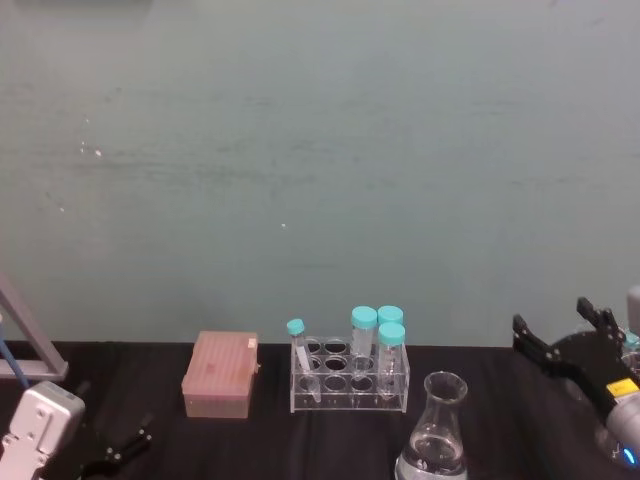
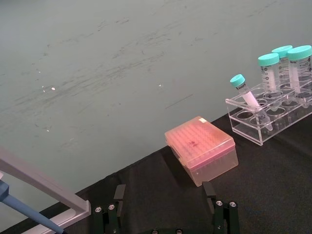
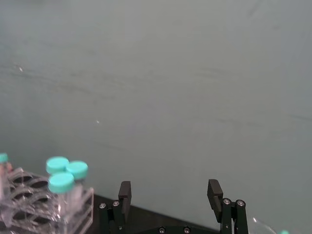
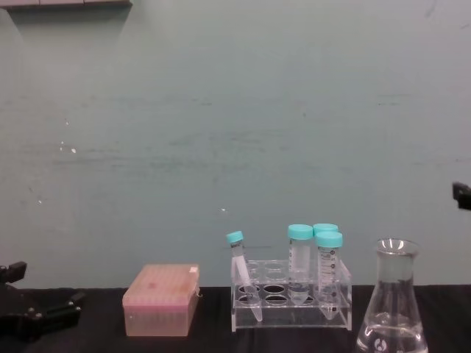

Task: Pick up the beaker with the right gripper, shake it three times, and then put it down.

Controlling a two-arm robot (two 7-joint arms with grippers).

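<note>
I see the black table (image 1: 300, 440) running under both arms, teal wall (image 1: 300, 150) behind it. My right gripper (image 1: 560, 330) sits raised at the right side, fingers spread wide, nothing between them; right wrist view shows the same gap, two pads (image 3: 124, 189) apart with bare wall between. It has hold of nothing.

The beaker (image 1: 436, 440) stands upright on the table to the gripper's left and below it, nearer to me, apart from the fingers, no contact. Chest view shows clear liquid low in it and a small round black-and-white mark near its base (image 4: 391, 312); I can't read the mark.

Further left of the gripper, beyond the beaker, is the clear tube rack (image 1: 349, 380) with four teal-capped tubes (image 1: 364, 335): three upright at the end nearer the gripper, one leaning at the far end. Tubes carry printed scale marks in the left wrist view, too small to read.

Pink tip box (image 1: 220, 374) is left of the rack, well apart from the right gripper, lid closed; small dark mark on the lid, unreadable.

My left gripper (image 1: 125, 445) is low at the left, near the table, fingers apart, empty, pointing toward the pink box. A yellow label on the right arm near the wrist (image 1: 619, 387), text not legible.
</note>
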